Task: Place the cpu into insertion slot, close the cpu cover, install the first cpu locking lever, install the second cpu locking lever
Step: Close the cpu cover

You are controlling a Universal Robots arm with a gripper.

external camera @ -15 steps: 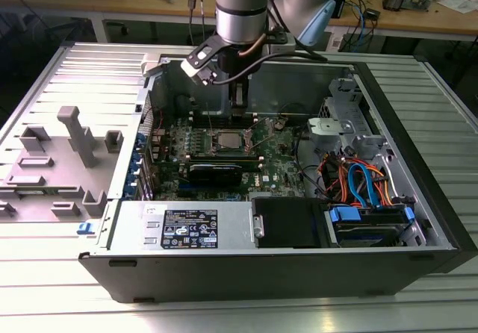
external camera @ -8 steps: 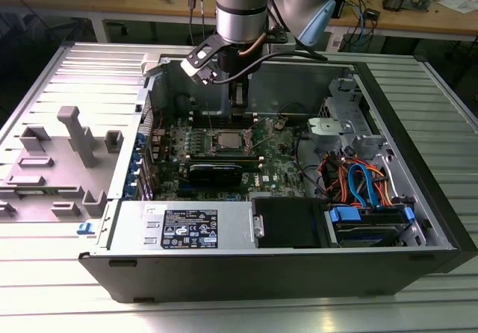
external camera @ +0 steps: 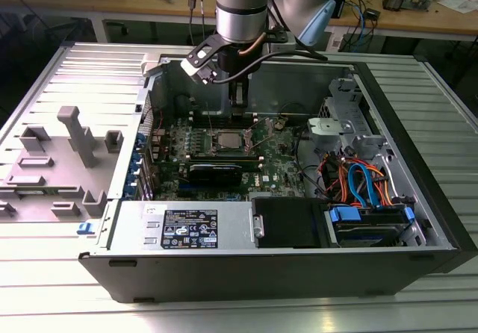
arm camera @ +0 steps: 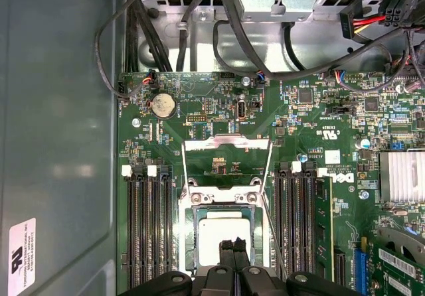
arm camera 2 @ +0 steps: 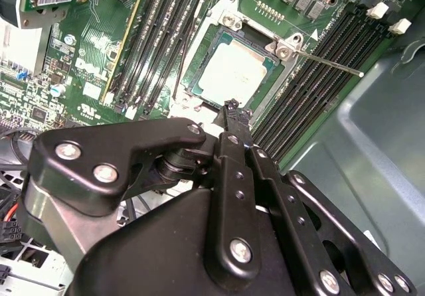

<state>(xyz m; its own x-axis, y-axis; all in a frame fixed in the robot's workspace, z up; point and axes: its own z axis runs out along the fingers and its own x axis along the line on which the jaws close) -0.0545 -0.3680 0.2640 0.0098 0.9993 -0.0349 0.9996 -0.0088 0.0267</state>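
With jaws together and empty, the gripper (arm camera: 233,246) hung just above the cpu (arm camera 2: 232,70) seated in the insertion slot (arm camera: 191,243), the cpu cover (arm camera: 227,143) open beyond that slot.

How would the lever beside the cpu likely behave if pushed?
The lever is a thin metal rod, so probably light and slightly springy. Seemingly anchored at the slot's corner, it would likely pivot, not slide. Its smooth surface may be slippery.

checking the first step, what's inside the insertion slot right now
The cpu lies inside the insertion slot, silver top up. The gripper covers part of it; the contacts beneath the cpu are hidden.
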